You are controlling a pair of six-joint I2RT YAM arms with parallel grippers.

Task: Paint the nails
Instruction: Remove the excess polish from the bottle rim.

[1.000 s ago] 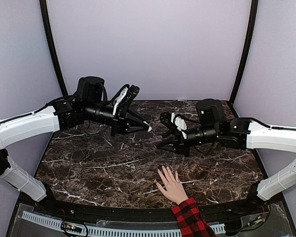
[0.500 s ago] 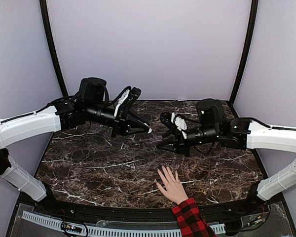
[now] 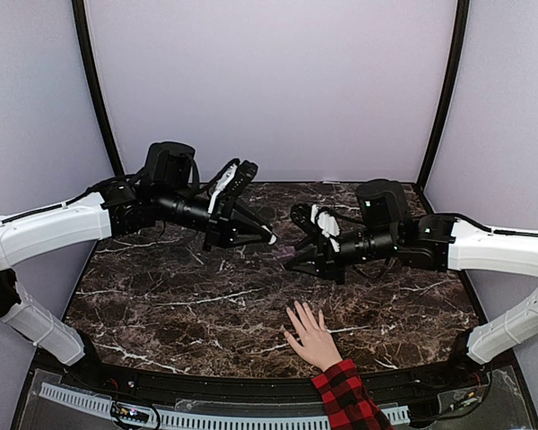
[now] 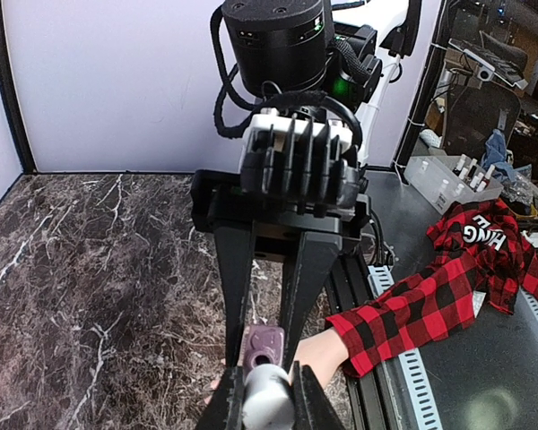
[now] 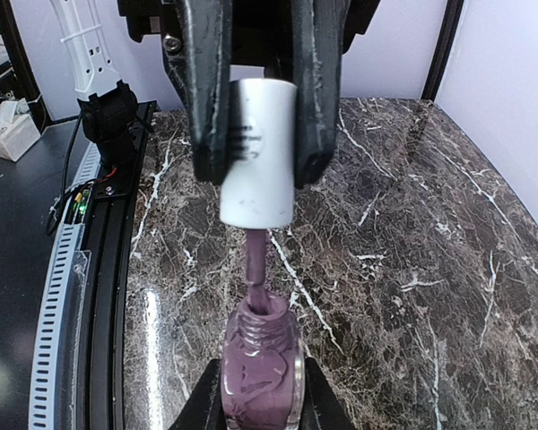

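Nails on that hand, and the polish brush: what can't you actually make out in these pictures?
The nails: too small in the top view to tell painted from bare; in the left wrist view the right gripper and polish bottle hide most fingers.
The brush: bristles sunk inside the bottle's neck in the right wrist view.

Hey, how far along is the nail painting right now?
Done: the polish bottle is open, held by the right gripper. In hand: the left gripper holds the cap, its brush in the bottle's neck. Left: painting the nails; the hand lies flat, away from the brush.
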